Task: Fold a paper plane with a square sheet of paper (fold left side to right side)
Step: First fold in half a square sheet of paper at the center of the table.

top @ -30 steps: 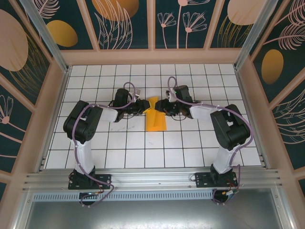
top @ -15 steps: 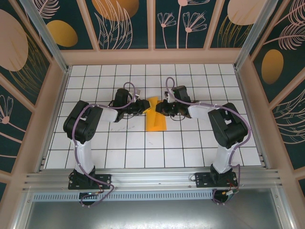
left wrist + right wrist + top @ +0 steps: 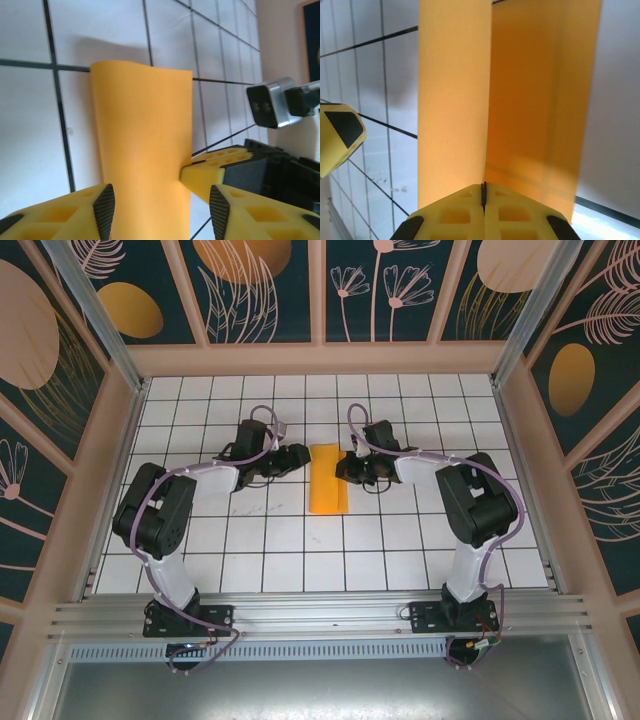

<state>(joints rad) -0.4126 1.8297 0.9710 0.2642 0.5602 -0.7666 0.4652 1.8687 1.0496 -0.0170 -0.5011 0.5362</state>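
The right gripper (image 3: 347, 469) is shown with its yellow fingers pressed together, no gap left at the seam in its own wrist view (image 3: 483, 192); the tips are set against one long edge of the square sheet of paper (image 3: 328, 480), and whether a layer is nipped between them cannot be told. The left gripper (image 3: 298, 458) is held with its fingers parted; in the left wrist view (image 3: 161, 215) the black-padded fingertips (image 3: 104, 210) are spread wider than the strip that runs between them, a sliver of tile being left bare beside one pad. The closed tip of the right gripper (image 3: 192, 174) is seen there touching the paper's (image 3: 145, 140) edge.

The sheet has been folded into a narrow, blunt-ended strip; no point is presented at either end. It lies about the middle of the white gridded table (image 3: 400, 560), its long axis running from the table's near edge towards its far edge, almost square to the grid lines. The two grippers are placed at the half of the strip nearer the table's far edge, one against each long side. In the right wrist view the paper (image 3: 455, 100) is divided lengthwise into a paler band and a deeper orange band, the dividing line leading straight to the closed fingertips.

Faint dark marks (image 3: 240, 510) are carried by a tile on the left arm's side of the table's middle; they are too small to be read.
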